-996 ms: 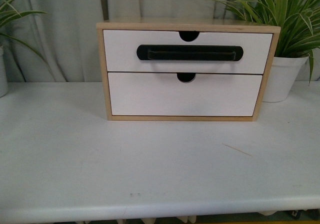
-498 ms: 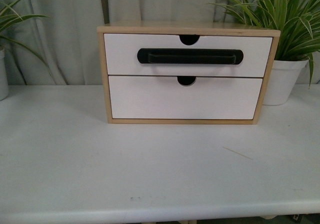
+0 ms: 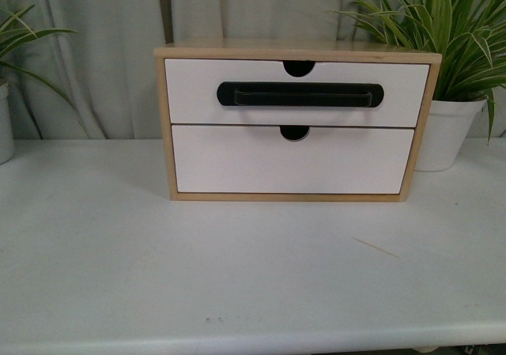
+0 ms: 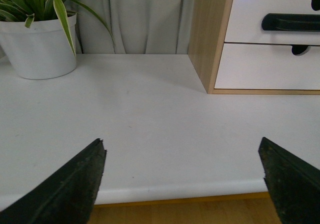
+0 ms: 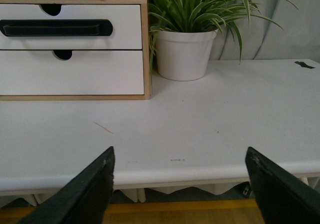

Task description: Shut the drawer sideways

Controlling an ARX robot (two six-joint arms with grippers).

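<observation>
While both tools (left [image 4: 182,179], right [image 5: 180,184]) gape wide, the drawer [image 3: 296,93] sits flush, unlabelled.

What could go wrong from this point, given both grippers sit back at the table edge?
The drawer already looks flush with the cabinet, so a further push may only shove the whole unit across the table. The right-hand potted plant stands close beside the cabinet; a sideways nudge could bump it. The left gripper and right gripper are open and far from the handle, so any approach is long.
</observation>
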